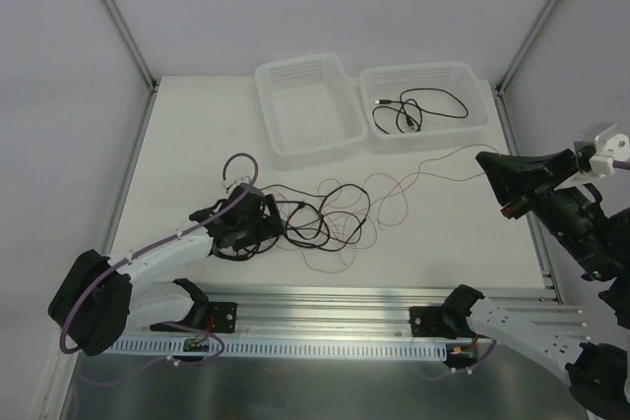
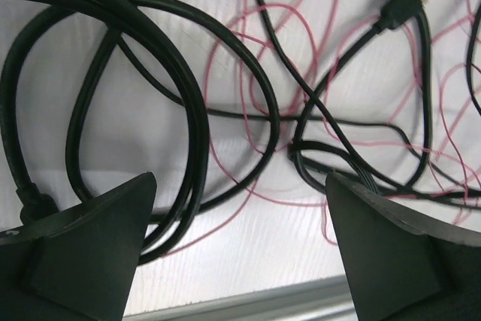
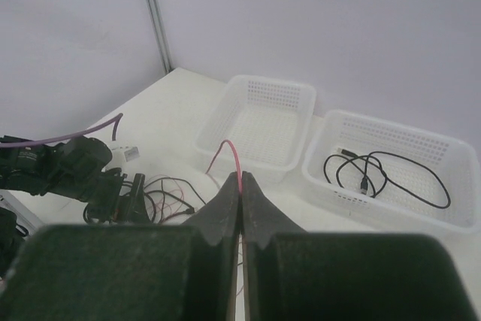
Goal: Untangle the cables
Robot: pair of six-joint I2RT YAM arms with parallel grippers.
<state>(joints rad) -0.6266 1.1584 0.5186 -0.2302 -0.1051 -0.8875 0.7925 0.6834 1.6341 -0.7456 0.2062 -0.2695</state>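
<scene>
The right fingers (image 3: pixel 240 186) are pressed tight together on a thin red wire (image 3: pixel 234 159), which arches up out of the closed tips. They hang above the counter (image 1: pixel 197 145), well to the right of the empty basket (image 1: pixel 305 110) and nearer the arms than it is. From there the red wire runs leftward, low over the counter, passes the near side of the basket with the black cable and drops into loose pink-red loops.

The left fingers (image 2: pixel 391 246) stand wide apart with nothing between them, down low over the counter on the near side of the empty basket and a little to its left. Seen from the left wrist, the black cables (image 2: pixel 188 110) lie in the gap ahead of them: thick loops on one side, thinner strands crossing on the other, the red wire threaded over and under them, and a small plug (image 2: pixel 402 7) with a pale tip further out. This tangle lies on the counter, near the front of the empty basket.

A second basket (image 1: pixel 474 123) sits just beside the empty basket on its right, and a coiled black cable (image 1: pixel 418 110) lies inside it
</scene>
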